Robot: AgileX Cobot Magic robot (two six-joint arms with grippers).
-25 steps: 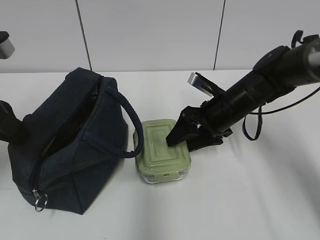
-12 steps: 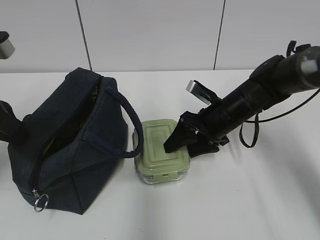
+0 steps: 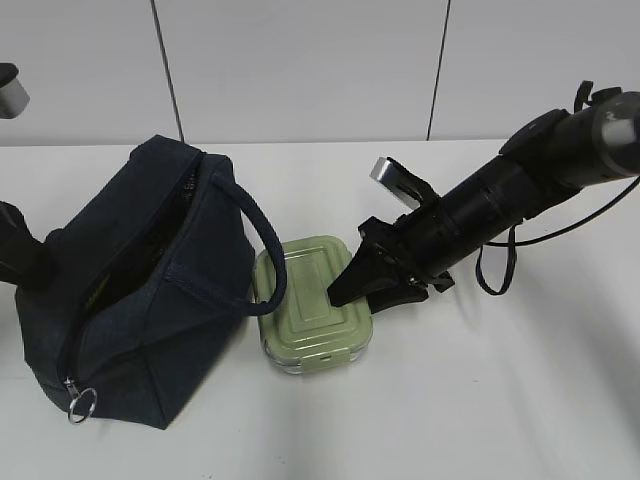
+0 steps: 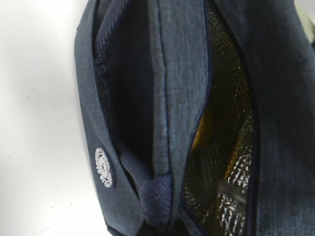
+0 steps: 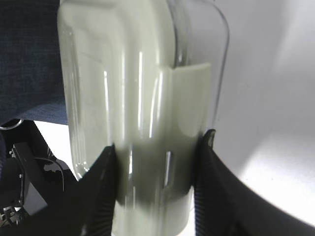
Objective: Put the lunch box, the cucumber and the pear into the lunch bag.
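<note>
The lunch box [image 3: 310, 310], clear glass with a sage-green lid, lies on the white table beside the navy lunch bag [image 3: 150, 300]. My right gripper [image 3: 355, 298] is shut on its right end; in the right wrist view both fingers press the lunch box [image 5: 142, 98] sides, right gripper [image 5: 160, 142]. The lunch bag [image 4: 182, 73] stands unzipped, showing a silver lining and an orange-yellow pear [image 4: 204, 130] inside. The left arm [image 3: 18, 258] sits at the bag's left side, its fingers hidden, with the bag's rim bunched where they close. The cucumber is not clearly visible.
One loop handle [image 3: 265, 250] of the bag arches over the lunch box's left corner. The zipper's metal ring [image 3: 80, 403] hangs at the bag's near end. A white wall with dark seams stands behind the table.
The right gripper has closed onto the lunch box, and the box has slid a little left toward the bag, under the handle. The left arm and bag have not moved.
</note>
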